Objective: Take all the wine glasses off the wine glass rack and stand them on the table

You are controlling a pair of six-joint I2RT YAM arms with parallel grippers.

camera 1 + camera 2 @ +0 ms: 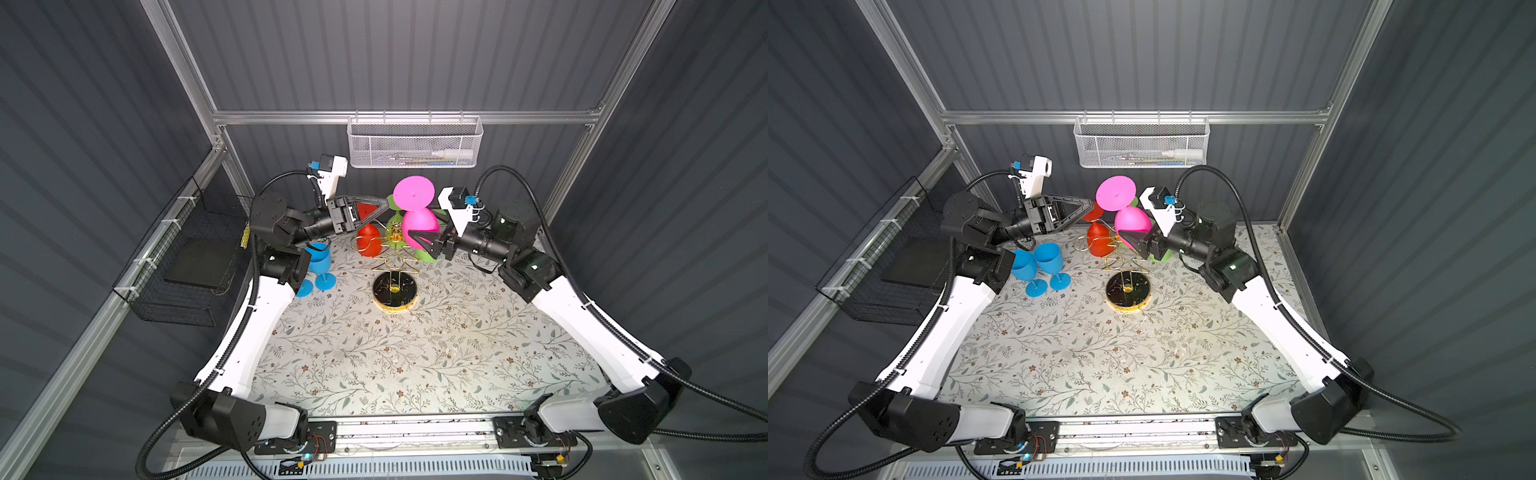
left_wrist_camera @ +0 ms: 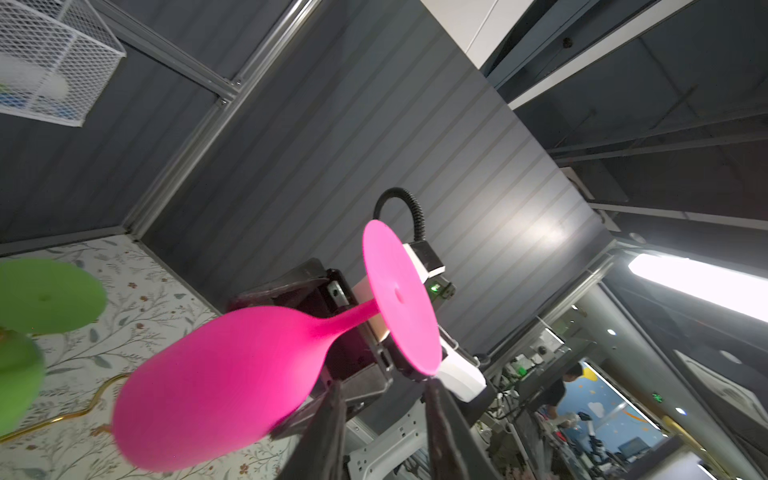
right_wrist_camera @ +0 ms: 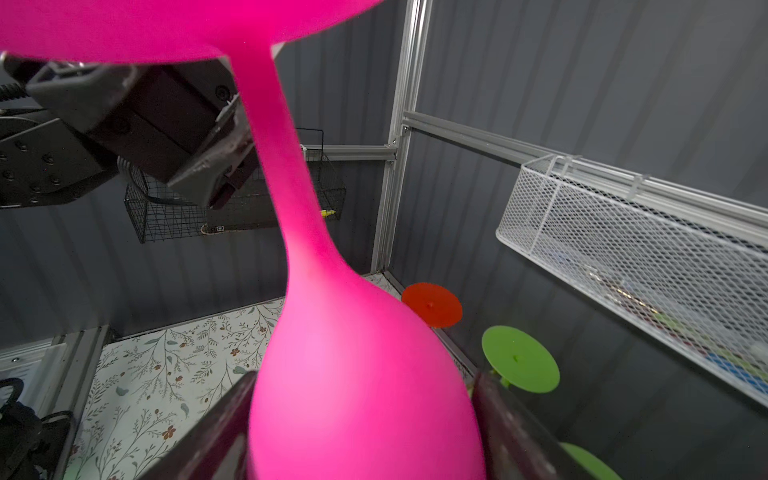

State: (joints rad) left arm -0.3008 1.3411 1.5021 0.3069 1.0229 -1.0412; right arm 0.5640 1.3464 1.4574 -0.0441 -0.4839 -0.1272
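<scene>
In both top views the wine glass rack (image 1: 395, 291) (image 1: 1128, 289) stands mid-width, toward the far edge of the worktop (image 1: 415, 353). Red glasses (image 1: 369, 245) and green glasses (image 1: 426, 254) hang upside down on its gold arms and crowd the space round the stem. Two blue glasses (image 1: 1048, 255) stand upright near the far-left corner, beside the left arm. A white mesh basket (image 1: 415, 141) hangs on the back rail and a black wire basket (image 1: 187, 266) on the left wall. The pink wine glass (image 1: 419, 224) (image 1: 1133, 222) is clear of the rack, in the air above its far arms, inverted with foot up, matte solid pink and slightly tilted. The right gripper (image 1: 417, 232) (image 1: 1128, 231) grips the bowl from the right. The left gripper (image 1: 385, 203) (image 1: 1090, 204) sits at stem height from the left. Left wrist view: pink wine glass (image 2: 232, 374) is mid-frame, bowl blurred, foot a flat disc. The left gripper (image 2: 384, 382) fingers (image 2: 332, 428) are a narrow gap apart and hold nothing, with the foot rim just off their tips. A foot of the green glasses (image 2: 45, 295) shows at the frame edge. Right wrist view: the right gripper fingers (image 3: 216, 432) press both sides of the bowl of the pink wine glass (image 3: 353, 374). The left gripper (image 3: 220, 166) is just beside the stem; contact cannot be told. Feet of the red glasses (image 3: 432, 305) and green glasses (image 3: 519, 359) lie beyond, by the white mesh basket (image 3: 623, 257).
</scene>
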